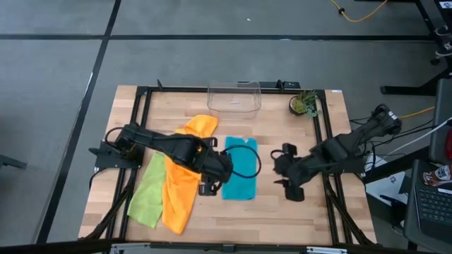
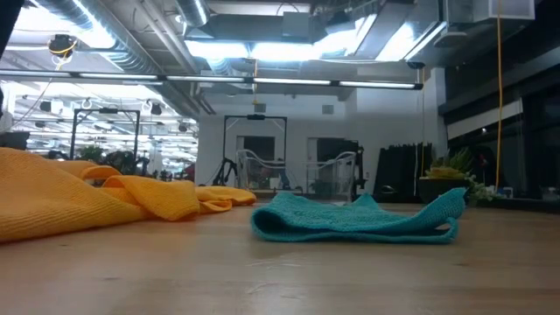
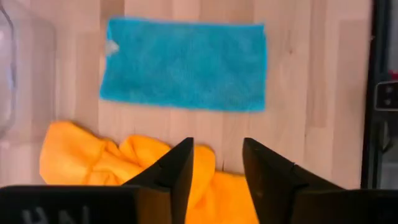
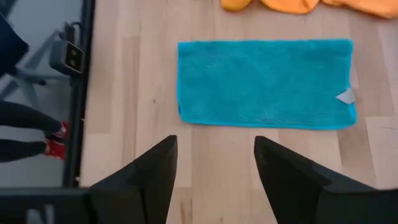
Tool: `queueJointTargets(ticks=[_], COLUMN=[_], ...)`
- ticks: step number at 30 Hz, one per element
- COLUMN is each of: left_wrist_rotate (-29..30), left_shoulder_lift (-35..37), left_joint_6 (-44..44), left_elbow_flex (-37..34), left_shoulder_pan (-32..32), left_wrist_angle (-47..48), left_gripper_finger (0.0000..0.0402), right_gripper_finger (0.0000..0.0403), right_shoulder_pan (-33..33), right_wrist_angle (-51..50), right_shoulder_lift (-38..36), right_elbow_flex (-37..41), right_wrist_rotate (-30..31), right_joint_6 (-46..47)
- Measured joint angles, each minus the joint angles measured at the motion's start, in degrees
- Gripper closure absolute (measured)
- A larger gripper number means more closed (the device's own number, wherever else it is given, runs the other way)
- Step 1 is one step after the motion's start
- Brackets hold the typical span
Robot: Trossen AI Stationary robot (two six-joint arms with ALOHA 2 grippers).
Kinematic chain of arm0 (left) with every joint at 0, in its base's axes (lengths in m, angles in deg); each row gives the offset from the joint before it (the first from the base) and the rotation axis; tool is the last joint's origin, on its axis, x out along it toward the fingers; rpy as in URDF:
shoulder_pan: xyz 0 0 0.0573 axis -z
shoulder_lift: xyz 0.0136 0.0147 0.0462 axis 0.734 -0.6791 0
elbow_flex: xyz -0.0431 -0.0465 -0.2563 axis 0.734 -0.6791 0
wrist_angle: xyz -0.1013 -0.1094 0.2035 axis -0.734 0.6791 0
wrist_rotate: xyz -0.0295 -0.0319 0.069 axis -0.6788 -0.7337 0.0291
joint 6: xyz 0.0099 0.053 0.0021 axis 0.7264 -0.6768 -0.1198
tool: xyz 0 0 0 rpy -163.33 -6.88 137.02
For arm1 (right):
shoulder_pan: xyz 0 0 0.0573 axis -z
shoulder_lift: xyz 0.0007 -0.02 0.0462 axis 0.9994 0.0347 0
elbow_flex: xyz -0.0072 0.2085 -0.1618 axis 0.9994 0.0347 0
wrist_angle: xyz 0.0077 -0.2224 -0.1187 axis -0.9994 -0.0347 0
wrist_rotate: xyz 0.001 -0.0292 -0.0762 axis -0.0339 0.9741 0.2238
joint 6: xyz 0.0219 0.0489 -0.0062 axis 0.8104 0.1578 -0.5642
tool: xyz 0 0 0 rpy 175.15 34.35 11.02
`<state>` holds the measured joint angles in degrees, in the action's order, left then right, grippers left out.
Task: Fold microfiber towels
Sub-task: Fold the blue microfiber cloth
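Green towel: far left on the worktop, a long crumpled strip running front to back, its inner edge touching or tucked under the orange cloth; which, I cannot tell.

Orange towel: just right of the green, unfolded and rumpled, long axis front to back. Whether this heap is one cloth or two cannot be made out.

Left hand: over the right edge of the orange towel, beside the teal towel's left edge. Fingers a narrow gap apart, holding nothing; orange cloth shows under and between them.

Teal towel: middle of the worktop, already a flat rectangle, long axis front to back, lying between the two hands. In the low view its ends curl up a little.

Right hand: right of the teal towel, apart from it, raised over bare wood. Fingers partly open, empty.

Bin: clear, at the back edge, behind the towels.

Key relation: the orange towel lies directly beneath the left hand, so the left arm is the nearer for it; the teal lies leftward of the right hand.

Hidden: neither hand appears in the low view; the orange cloth's right edge is covered by the left arm.
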<state>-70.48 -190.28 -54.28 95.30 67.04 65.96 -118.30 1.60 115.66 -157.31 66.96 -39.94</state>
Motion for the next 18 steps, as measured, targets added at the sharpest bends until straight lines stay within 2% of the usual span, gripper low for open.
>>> queueJointTargets(ticks=[9, 14, 18], left_wrist_rotate=[2.46, 3.11, -2.07], left_shoulder_lift=[0.61, 0.60, 0.59], left_joint_6=[6.38, 13.00, 8.71], left_elbow_flex=[-5.02, -7.00, -8.29], left_shoulder_pan=[1.19, 1.83, 2.47], left_wrist_angle=[-0.07, -0.11, -0.09], left_gripper_finger=[0.0161, 0.0158, 0.0159], right_gripper_finger=[0.0187, 0.0187, 0.0187], right_shoulder_pan=[0.30, 0.34, 0.34], right_wrist_angle=[1.53, 5.37, 8.75], right_shoulder_lift=[8.19, 12.01, 14.57], right_elbow_flex=[0.00, 0.00, 0.00], right_wrist_rotate=[0.00, 0.03, -0.01], right_joint_6=[1.26, 1.87, 1.48])
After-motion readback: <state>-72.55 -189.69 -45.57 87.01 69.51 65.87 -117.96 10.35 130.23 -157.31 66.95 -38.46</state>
